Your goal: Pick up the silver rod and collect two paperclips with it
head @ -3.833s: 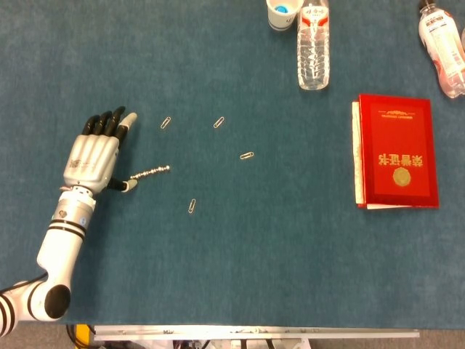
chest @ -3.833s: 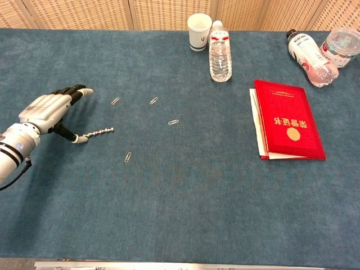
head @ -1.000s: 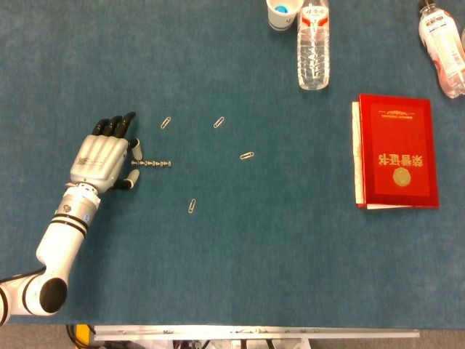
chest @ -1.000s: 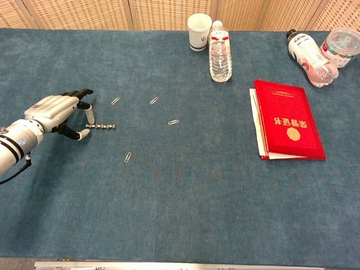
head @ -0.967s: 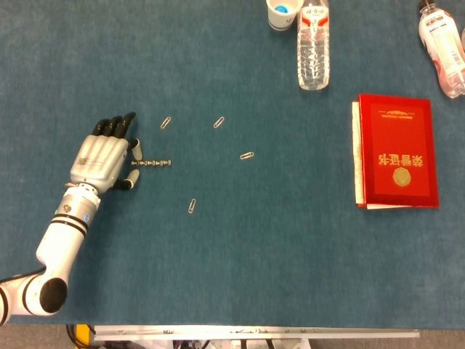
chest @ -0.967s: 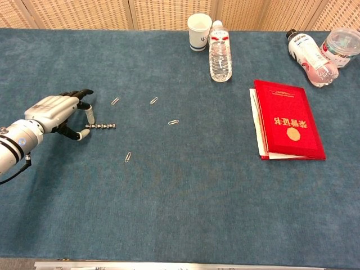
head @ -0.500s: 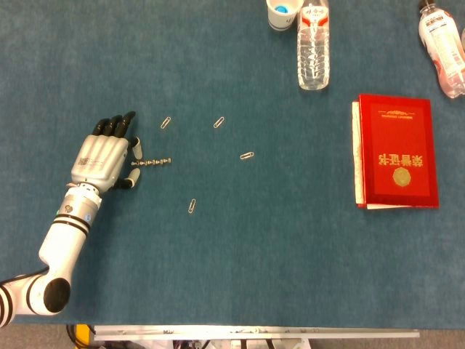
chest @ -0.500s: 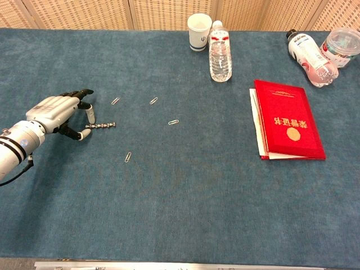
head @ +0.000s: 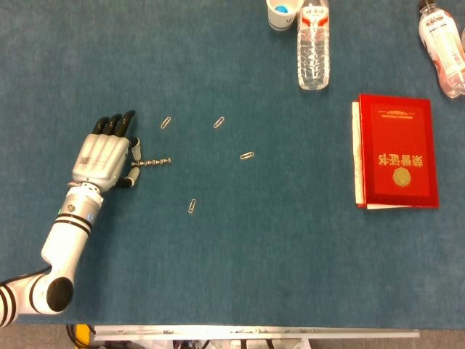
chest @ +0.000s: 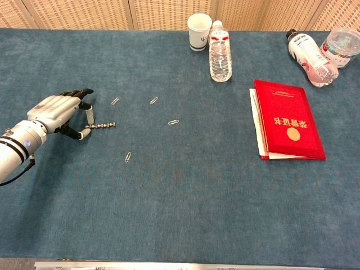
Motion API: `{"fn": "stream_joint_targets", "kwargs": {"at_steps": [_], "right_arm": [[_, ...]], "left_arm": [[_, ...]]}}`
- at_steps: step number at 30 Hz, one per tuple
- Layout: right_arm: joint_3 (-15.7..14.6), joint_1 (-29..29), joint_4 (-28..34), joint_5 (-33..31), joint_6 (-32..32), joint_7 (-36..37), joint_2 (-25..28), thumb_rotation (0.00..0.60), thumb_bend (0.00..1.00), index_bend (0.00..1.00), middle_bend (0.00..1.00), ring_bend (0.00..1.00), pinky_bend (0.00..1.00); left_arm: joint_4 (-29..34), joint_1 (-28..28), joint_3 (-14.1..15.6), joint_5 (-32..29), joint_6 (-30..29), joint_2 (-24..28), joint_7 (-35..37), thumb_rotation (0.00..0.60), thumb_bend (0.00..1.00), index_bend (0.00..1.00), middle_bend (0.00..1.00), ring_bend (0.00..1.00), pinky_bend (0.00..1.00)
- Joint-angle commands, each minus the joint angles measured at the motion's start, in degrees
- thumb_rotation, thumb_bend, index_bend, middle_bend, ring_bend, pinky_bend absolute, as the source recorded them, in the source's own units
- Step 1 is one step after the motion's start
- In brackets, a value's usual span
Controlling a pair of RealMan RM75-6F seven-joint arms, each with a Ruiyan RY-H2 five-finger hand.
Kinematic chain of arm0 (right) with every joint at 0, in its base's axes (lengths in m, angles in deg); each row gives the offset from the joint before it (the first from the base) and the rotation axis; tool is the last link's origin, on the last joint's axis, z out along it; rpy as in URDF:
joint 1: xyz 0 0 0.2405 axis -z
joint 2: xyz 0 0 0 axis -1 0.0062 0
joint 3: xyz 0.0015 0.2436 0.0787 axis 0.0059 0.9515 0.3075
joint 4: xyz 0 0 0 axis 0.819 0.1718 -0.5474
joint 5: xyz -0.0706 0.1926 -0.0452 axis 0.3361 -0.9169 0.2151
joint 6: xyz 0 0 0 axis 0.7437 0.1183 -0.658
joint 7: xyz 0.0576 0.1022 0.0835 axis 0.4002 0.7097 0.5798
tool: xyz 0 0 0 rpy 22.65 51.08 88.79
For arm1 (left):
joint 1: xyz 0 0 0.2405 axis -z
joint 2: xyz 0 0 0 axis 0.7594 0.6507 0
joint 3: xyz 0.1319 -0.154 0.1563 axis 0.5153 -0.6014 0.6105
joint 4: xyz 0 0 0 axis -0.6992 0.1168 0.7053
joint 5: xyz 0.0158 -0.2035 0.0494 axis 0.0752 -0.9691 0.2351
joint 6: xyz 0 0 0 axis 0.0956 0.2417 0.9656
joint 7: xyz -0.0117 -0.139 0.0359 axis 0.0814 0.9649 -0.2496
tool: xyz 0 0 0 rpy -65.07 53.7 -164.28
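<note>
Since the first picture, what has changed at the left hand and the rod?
The left hand has closed its fingers around the near end of the silver rod, which turned from slanting to nearly level. The four paperclips, such as the nearest paperclip, and the red book stayed in place.

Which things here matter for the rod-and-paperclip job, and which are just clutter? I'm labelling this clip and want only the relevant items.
Belong to the job:
silver rod
left hand, at the rod's end
four paperclips, e.g. nearest paperclip

Just lying about:
red book
upright water bottle
paper cup
fallen bottle
clear lidded container
</note>
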Motion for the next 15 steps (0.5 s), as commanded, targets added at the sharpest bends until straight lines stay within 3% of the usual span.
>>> {"fn": "stream_joint_targets", "kwargs": {"at_steps": [1,6,15], "right_arm": [[0.0,0.0,0.0,0.0,0.0,0.0,0.0,0.6,0.5,0.17,0.17,0.13,0.27],[0.0,0.0,0.0,0.1,-0.1,0.0,0.0,0.6,0.5,0.17,0.17,0.13,0.27],[0.0,0.0,0.1,0.1,0.0,-0.1,0.0,0.6,0.5,0.17,0.17,0.13,0.27]], "left_arm": [[0.1,0.1,0.0,-0.1,0.0,-0.1,-0.3,0.6,0.36,0.42,0.0,0.0,0.06],[-0.4,0.1,-0.2,-0.3,-0.5,-0.6,-1.1,0.6,0.36,0.43,0.0,0.0,0.06],[-1.4,0.1,-0.5,-0.9,-1.9,-1.7,-3.3,0.6,0.36,0.55,0.0,0.0,0.06]]}}
